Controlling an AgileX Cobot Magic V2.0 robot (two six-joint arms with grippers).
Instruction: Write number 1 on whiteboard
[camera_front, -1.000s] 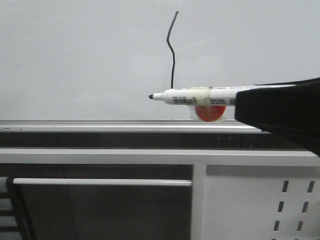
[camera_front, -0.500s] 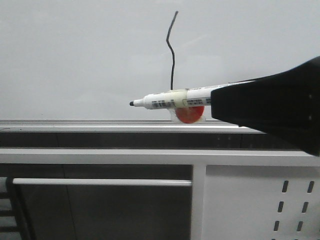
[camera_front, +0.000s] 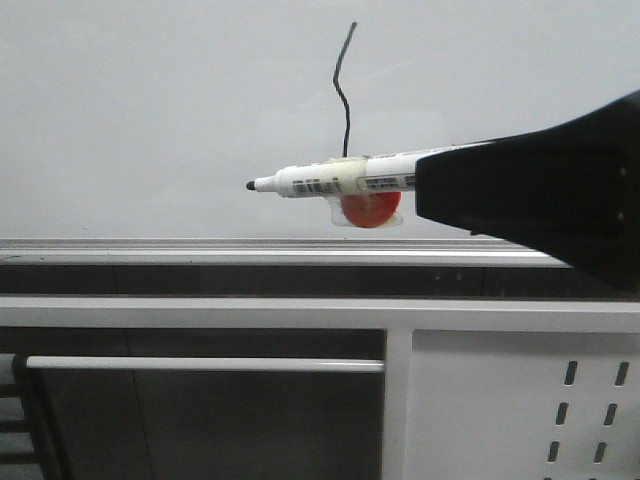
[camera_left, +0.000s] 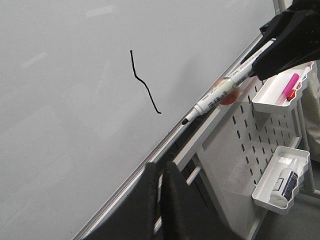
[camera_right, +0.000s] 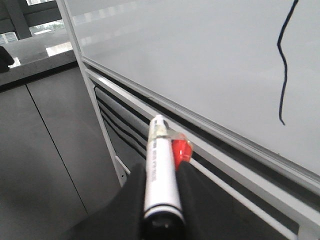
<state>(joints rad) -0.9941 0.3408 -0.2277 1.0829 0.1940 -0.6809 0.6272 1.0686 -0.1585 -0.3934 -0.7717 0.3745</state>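
The number 1 (camera_front: 342, 90) is a thin, wavy black stroke on the pale whiteboard (camera_front: 150, 110). It also shows in the left wrist view (camera_left: 145, 82) and the right wrist view (camera_right: 283, 65). My right gripper (camera_front: 425, 190) is shut on a white marker (camera_front: 330, 180) that has a red blob (camera_front: 370, 208) taped to it. The marker lies level, its black tip pointing left, well left of the stroke's lower end. I cannot tell whether the tip touches the board. My left gripper (camera_left: 160, 167) is shut on nothing, low by the board's rail.
A silver rail (camera_front: 200, 245) runs along the board's lower edge. Below it are a white frame with a bar (camera_front: 200, 365) and a perforated panel (camera_front: 520, 410). Two white trays hang on that panel, one (camera_left: 280, 90) with a pink item, one (camera_left: 280, 180) with a bottle.
My right gripper has carried the marker to the left and slightly up, so its tip now sits left of the stroke's foot. The stroke itself looks unchanged.
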